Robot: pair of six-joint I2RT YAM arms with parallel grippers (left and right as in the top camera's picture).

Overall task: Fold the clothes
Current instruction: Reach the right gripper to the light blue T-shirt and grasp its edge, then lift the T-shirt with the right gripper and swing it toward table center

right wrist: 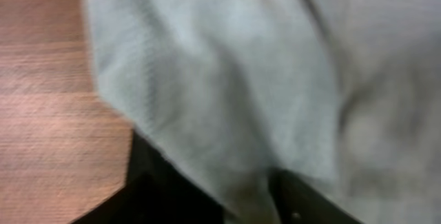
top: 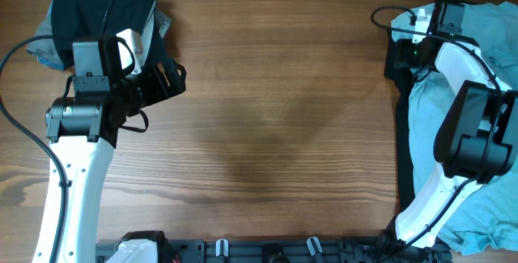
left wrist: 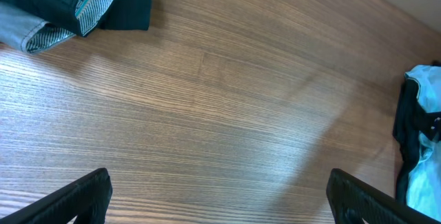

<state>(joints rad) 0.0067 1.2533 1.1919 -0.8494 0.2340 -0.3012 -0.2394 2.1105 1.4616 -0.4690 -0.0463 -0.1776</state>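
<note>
A folded stack of dark clothes [top: 101, 4] lies at the table's far left corner, with a light denim piece under it; its edge shows in the left wrist view [left wrist: 83, 0]. My left gripper [top: 164, 82] hovers just right of the stack, open and empty over bare wood [left wrist: 217, 200]. A pile of light blue clothes [top: 427, 125] lies along the right edge and shows in the left wrist view [left wrist: 427, 114]. My right gripper [top: 403, 48] is at the pile's far left corner. In the blurred right wrist view its fingers [right wrist: 251, 203] are still part open around a fold of light blue garment [right wrist: 227, 79].
A dark cloth [top: 401, 150] lies under the left edge of the light blue pile. Wooden tabletop [top: 283, 109] spans the middle. A black rail with hooks [top: 267, 249] runs along the front edge.
</note>
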